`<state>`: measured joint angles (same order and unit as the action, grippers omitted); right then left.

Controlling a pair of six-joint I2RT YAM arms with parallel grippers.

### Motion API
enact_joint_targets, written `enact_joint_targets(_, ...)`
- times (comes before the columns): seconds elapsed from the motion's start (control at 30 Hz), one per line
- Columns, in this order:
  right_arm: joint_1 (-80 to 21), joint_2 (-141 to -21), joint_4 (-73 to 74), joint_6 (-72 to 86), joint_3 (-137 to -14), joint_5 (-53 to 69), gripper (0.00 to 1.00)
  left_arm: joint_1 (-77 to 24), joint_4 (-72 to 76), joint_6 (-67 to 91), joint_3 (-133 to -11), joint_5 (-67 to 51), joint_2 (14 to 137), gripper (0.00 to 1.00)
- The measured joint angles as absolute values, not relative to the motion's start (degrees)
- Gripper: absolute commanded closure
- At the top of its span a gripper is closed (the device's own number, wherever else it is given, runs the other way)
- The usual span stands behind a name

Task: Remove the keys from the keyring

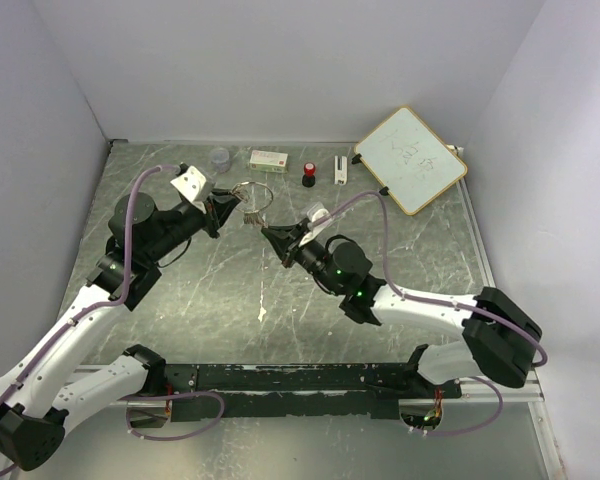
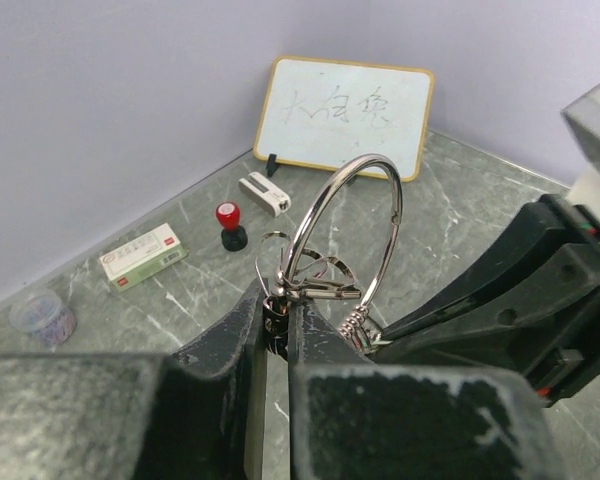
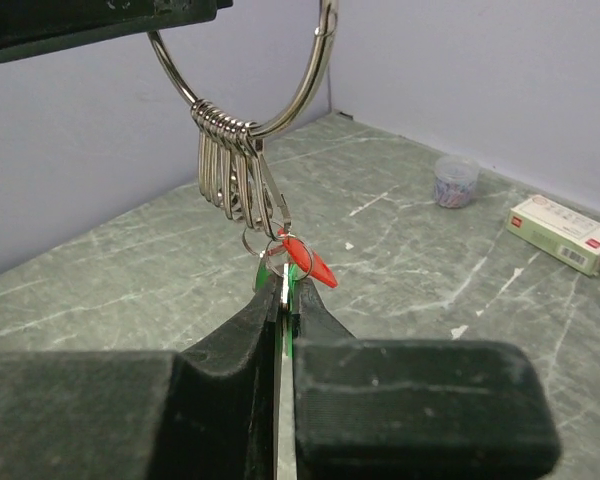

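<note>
The keyring [image 1: 250, 205] is a large silver ring with several small loops, held in the air between both grippers. My left gripper [image 1: 218, 210] is shut on a small linked loop at the ring's base [image 2: 278, 300]. The big ring [image 2: 363, 159] stands up above the left fingers. My right gripper [image 1: 269, 233] is shut on the green key [image 3: 263, 272], which is mostly hidden between its fingers. The red key [image 3: 310, 262] hangs free beside it on a small loop. Both keys hang from the bunch of loops [image 3: 223, 160] under the ring.
Along the back wall stand a clear round cup [image 1: 220, 158], a green and white box [image 1: 268, 159], a black knob with a red top [image 1: 308, 175] and a small white device [image 1: 340, 168]. A whiteboard [image 1: 410, 158] lies at the back right.
</note>
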<state>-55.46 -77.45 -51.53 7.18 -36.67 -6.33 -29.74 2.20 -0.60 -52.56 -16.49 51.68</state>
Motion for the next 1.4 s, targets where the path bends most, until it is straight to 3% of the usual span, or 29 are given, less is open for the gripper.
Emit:
enact_joint_targets(0.2,-55.64,-70.28,-40.18,6.44,-37.39,-10.13,1.00,-29.74,2.04,-0.45,-52.49,-11.51,51.77,0.57)
enact_joint_targets(0.37,-56.23,-65.45,-28.01,4.97,-42.81,-14.94,1.00,-29.74,3.77,-0.38,-51.55,-9.32,53.17,0.48)
enact_joint_targets(0.7,-56.73,-64.55,-10.81,2.13,-55.11,-22.94,1.00,-29.74,6.61,0.05,-47.27,-8.67,55.46,0.46)
enact_joint_targets(1.13,-57.47,-73.91,12.78,4.27,-75.55,-22.98,1.00,-29.74,16.49,2.44,-41.63,-11.25,55.57,0.47)
enact_joint_targets(1.4,-58.85,-75.24,21.02,4.16,-80.05,-23.33,1.00,-29.74,22.65,4.73,-38.22,-14.66,55.18,0.37)
